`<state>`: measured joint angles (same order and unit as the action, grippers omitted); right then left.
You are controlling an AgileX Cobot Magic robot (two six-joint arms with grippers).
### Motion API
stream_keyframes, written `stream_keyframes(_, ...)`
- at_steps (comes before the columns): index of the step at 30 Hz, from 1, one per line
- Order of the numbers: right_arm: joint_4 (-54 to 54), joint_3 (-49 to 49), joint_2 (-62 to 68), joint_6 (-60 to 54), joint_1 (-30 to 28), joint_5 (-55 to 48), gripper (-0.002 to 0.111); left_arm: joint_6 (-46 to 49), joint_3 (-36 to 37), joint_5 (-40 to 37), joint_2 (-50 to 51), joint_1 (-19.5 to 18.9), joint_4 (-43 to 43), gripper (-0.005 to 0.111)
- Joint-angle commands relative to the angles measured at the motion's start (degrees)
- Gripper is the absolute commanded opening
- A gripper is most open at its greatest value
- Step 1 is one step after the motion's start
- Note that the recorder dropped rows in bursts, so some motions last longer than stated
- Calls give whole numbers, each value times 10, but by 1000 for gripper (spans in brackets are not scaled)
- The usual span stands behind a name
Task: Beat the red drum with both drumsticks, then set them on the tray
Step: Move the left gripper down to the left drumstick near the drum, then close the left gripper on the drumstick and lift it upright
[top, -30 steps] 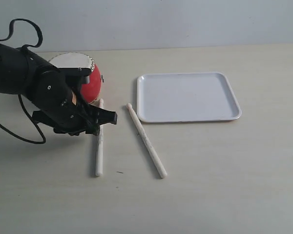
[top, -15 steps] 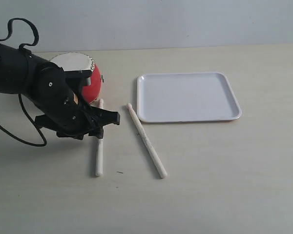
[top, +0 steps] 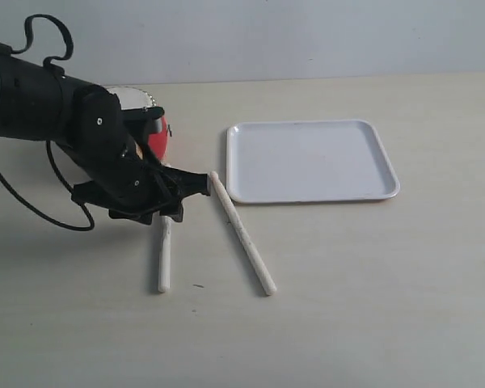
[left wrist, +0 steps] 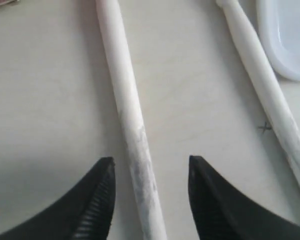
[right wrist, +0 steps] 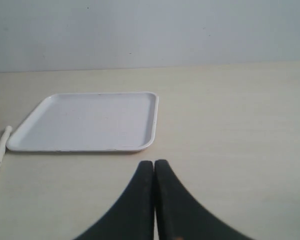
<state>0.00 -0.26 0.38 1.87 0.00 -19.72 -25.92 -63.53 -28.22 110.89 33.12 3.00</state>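
Pale tabletop [top: 372, 307], grey wall behind. From the exterior view, the red drum [top: 158, 139] sits at ten o'clock, half hidden by the left arm, and the tray [top: 307, 162] lies at one o'clock. The left wrist view shows the left gripper [left wrist: 151, 165] spread wide astride the left drumstick [left wrist: 127, 110], clear of it on both sides. The other drumstick [top: 244, 234] lies at seven o'clock of the tray. Only the right wrist view shows the right gripper [right wrist: 154, 167], jaws pressed together, empty.

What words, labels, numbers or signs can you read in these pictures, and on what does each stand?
No text can be read.
Drumstick nearer the red drum: grey smudged print, too blurred to read.
Other drumstick: faint grey marks, unreadable.
Tray: none visible.
Table: one tiny cross-like mark, perhaps a scratch.
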Motion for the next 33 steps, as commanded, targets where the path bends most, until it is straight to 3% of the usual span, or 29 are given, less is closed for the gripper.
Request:
stream_keyframes(1, 0, 3, -4, -2, -3, 5, 0, 4, -17, -6, 28, 3, 5, 45)
stream_keyframes(11, 0, 3, -4, -1, -3, 5, 0, 5, -51, -17, 67, 3, -1, 45)
stream_keyframes(19, 0, 3, -4, -3, -3, 5, 0, -4, -66, -63, 88, 0, -58, 45)
stream_keyframes(21, 0, 3, -4, -1, -3, 5, 0, -14, -66, -64, 88, 0, -72, 36)
stream_keyframes(24, 0, 3, -4, -1, -3, 5, 0, -6, -66, -64, 88, 0, -74, 0)
stream_keyframes(33, 0, 3, -4, -2, -3, 5, 0, 53, -66, -85, 70, 0, -76, 0)
